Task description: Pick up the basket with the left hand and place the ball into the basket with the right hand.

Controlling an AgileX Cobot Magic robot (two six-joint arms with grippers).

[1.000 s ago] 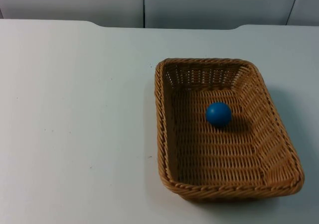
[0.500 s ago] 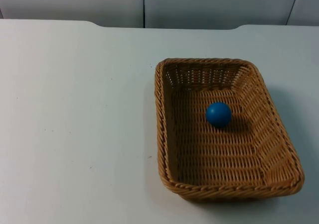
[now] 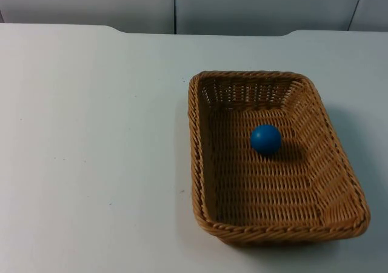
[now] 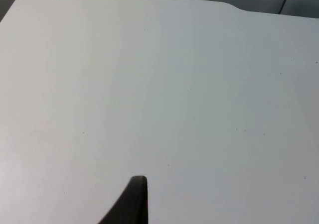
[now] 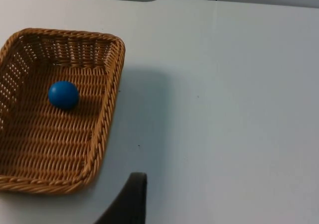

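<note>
White table (image 3: 91, 133) under a grey wall (image 3: 254, 6), blue ball (image 3: 265, 139) sitting in the wicker basket (image 3: 200, 139), both grippers' jaw spread impossible to tell.

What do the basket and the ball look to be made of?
Basket: tan woven wicker or rattan, maybe plastic imitation; interlaced strands and a braided rim show. Ball: solid blue, smooth, matte with a faint sheen, probably rubber or plastic; the pictures cannot settle which.

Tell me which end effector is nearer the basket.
Right. The right end effector hangs over the table beside the basket, which holds the ball. The left end effector is over bare table, away from the basket.
</note>
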